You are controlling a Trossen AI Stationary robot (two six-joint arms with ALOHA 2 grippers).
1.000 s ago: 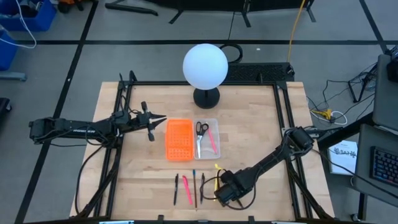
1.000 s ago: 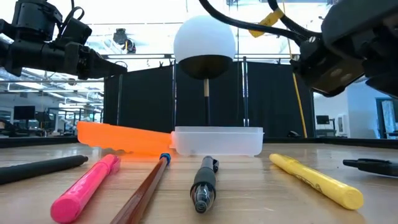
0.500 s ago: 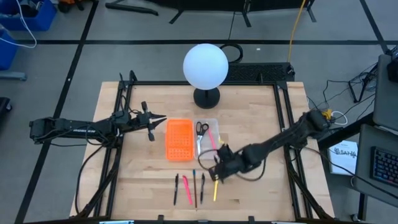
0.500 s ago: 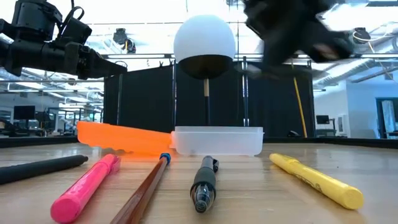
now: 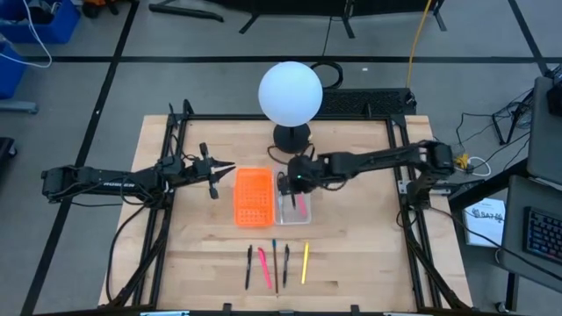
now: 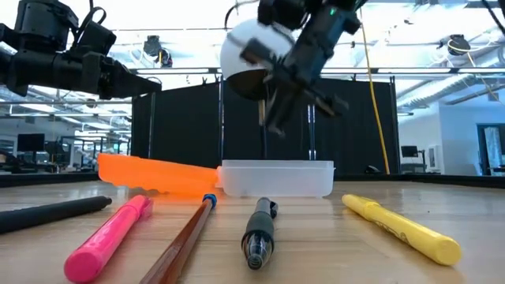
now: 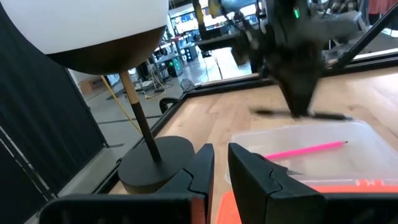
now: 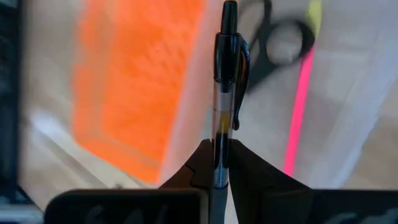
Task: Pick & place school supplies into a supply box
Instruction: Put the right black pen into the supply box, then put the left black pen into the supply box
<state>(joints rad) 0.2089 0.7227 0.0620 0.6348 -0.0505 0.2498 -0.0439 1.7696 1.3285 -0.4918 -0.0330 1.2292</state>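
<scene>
Right pincer (image 8: 221,163) pinching black pen (image 8: 224,93) mid-barrel over supply box (image 5: 303,213); light, stiff, slick, so grip central; left pincer (image 7: 220,163) nearly closed, empty.

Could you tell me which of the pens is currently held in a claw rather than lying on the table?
The black-capped clear pen, pinched in the right claw above the supply box; the others lie in a row on the table.
</scene>
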